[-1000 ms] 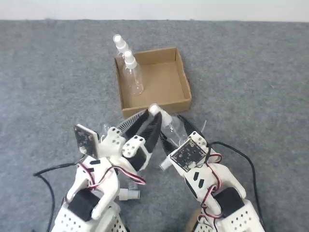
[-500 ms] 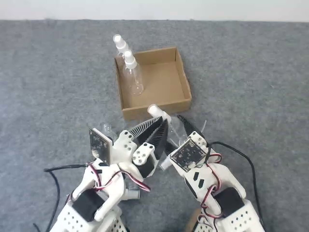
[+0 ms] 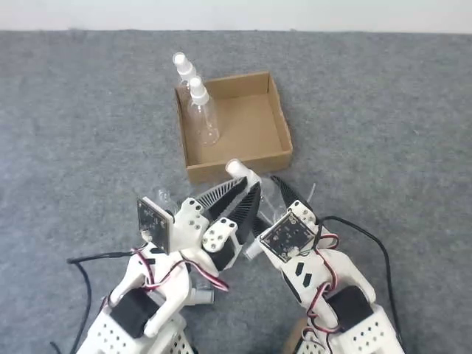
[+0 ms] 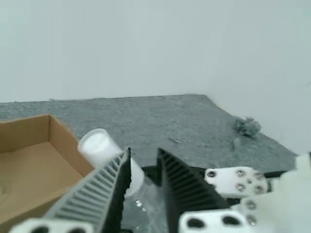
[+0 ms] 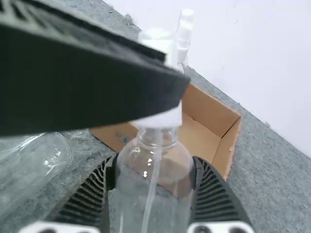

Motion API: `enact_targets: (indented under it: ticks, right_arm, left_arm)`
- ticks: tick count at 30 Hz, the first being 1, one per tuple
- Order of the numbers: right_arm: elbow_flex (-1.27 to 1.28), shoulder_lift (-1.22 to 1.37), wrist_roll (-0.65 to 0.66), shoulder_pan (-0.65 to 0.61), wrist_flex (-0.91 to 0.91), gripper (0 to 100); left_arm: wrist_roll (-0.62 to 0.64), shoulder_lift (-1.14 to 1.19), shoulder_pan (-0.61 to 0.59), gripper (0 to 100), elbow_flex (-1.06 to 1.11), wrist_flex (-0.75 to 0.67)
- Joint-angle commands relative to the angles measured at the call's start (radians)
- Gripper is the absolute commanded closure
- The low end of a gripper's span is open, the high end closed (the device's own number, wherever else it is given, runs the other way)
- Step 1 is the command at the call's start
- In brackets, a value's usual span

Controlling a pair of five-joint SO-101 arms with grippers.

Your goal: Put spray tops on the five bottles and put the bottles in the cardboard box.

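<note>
My right gripper (image 3: 262,200) is shut on a clear bottle (image 3: 269,190) held tilted just in front of the cardboard box (image 3: 274,110). In the right wrist view the bottle (image 5: 154,165) sits between the fingers (image 5: 92,199), with a tube running down inside it. A white spray top (image 3: 234,169) sits on its neck, and my left gripper (image 3: 242,186) is slightly open beside that top, on the left. The top (image 4: 98,144) pokes out past the left gripper (image 4: 143,154). Two bottles with spray tops (image 3: 204,114) stand at the box's back left corner.
Another clear bottle (image 3: 164,197) lies on the grey carpet left of the arms, also seen as a bottle (image 5: 29,160) beside the held one. A white piece (image 3: 196,296) lies near the left arm's base. Most of the box floor (image 3: 251,129) is bare.
The left arm has swung to the right and its gripper has partly closed beside the spray top on the held bottle. The right arm and bottle kept still.
</note>
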Motion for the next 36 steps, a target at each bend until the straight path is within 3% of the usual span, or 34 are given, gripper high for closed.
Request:
enact_targets:
  ticks: [1, 8, 17, 28, 36]
  right_arm:
    - [-0.041, -0.021, -0.002, -0.007, -0.002, 98.3]
    - [-0.035, -0.021, 0.003, -0.005, -0.005, 98.3]
    - [-0.063, -0.022, 0.0, -0.01, 0.015, 98.3]
    - [-0.084, -0.022, -0.002, -0.059, 0.047, 98.3]
    - [-0.083, -0.022, -0.002, -0.076, 0.047, 98.3]
  left_arm:
    - [0.0, -0.014, -0.032, 88, -0.07, 0.06]
    - [0.112, -0.014, -0.034, 87, -0.177, 0.19]
    - [0.112, -0.014, -0.087, 87, -0.186, 0.209]
    - [0.112, -0.014, -0.121, 87, -0.008, -0.049]
    - [0.112, -0.014, -0.12, 88, 0.008, -0.068]
